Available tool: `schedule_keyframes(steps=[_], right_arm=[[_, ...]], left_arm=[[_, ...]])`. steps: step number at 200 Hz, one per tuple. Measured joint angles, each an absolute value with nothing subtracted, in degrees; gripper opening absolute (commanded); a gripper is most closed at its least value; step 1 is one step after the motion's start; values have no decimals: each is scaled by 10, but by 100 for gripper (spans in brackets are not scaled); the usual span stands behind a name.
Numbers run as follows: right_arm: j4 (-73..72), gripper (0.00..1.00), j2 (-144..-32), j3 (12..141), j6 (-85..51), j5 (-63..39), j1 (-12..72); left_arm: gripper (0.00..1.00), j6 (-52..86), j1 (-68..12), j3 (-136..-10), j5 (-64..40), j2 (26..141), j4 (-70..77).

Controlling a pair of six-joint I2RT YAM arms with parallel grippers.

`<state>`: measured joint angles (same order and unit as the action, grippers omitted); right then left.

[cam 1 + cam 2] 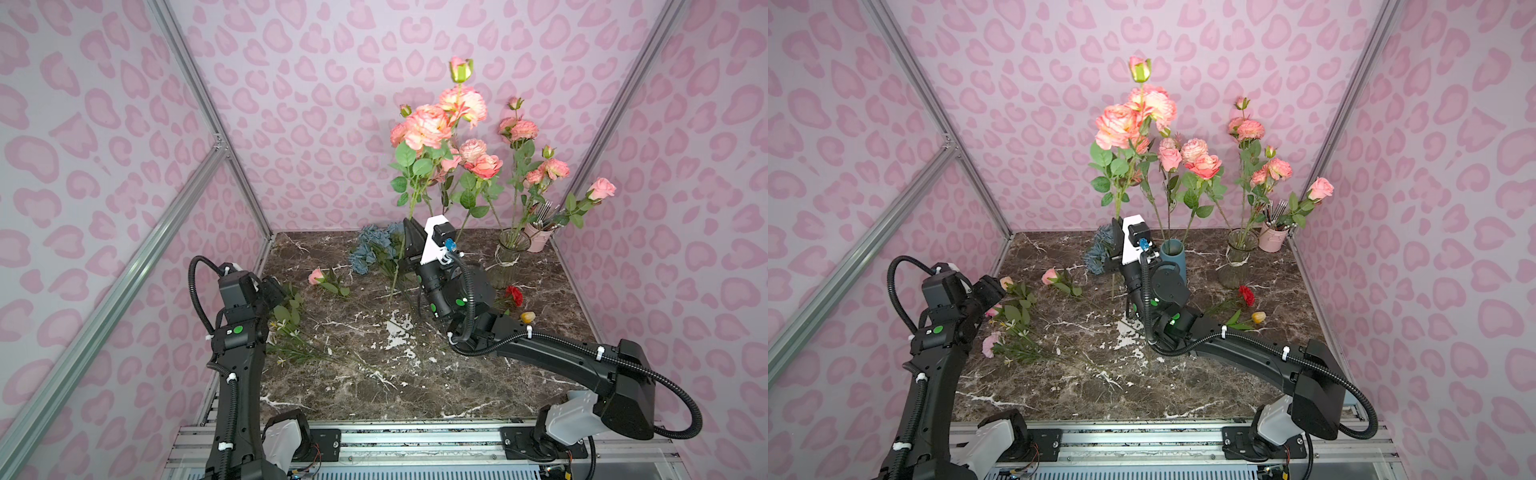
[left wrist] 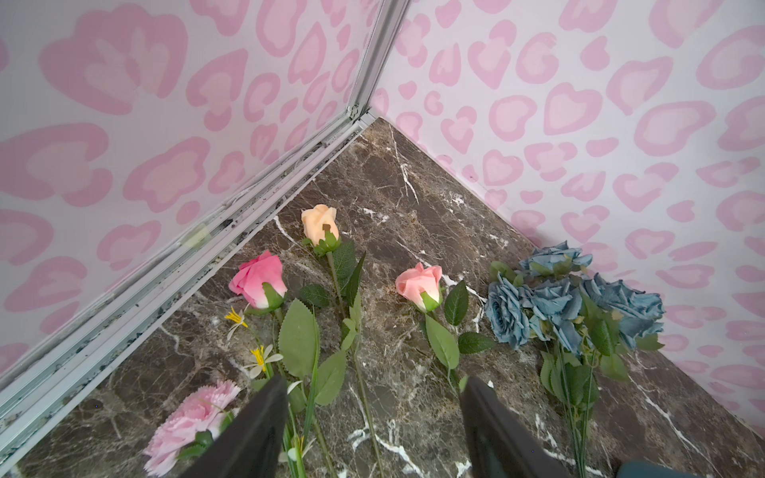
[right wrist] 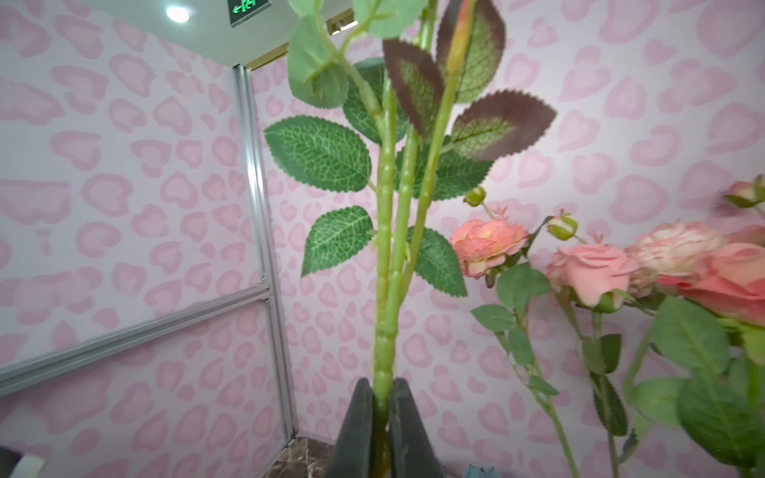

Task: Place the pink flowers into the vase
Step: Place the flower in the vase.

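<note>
Jaws of right gripper (image 3: 383, 397) clamped tight on thick green stems of tall pink-salmon rose spray (image 1: 428, 124), held upright, blooms high above. Spray is left of clear ribbed glass vase (image 1: 509, 257), not in it; teal cylinder vase (image 1: 1172, 253) stands btwn them w/ pink stems inside. Glass vase holds more pink blooms (image 1: 519, 131). Left gripper (image 2: 374, 383), far left of glass vase, has jaws apart, gripping nothing, over loose pink rosebuds (image 2: 418, 283) lying flat on dark veined marble tabletop (image 1: 374, 386) near dusty-blue flower bunch (image 2: 571, 302).
</note>
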<state>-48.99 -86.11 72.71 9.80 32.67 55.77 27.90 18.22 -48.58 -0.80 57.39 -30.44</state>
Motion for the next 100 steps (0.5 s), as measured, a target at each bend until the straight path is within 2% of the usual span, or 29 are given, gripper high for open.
schedule_keyframes(steps=[100], right_arm=[[-574,0,-906,802,174,387,416]], left_arm=[[70,279,182,-484,-11,575,-304]])
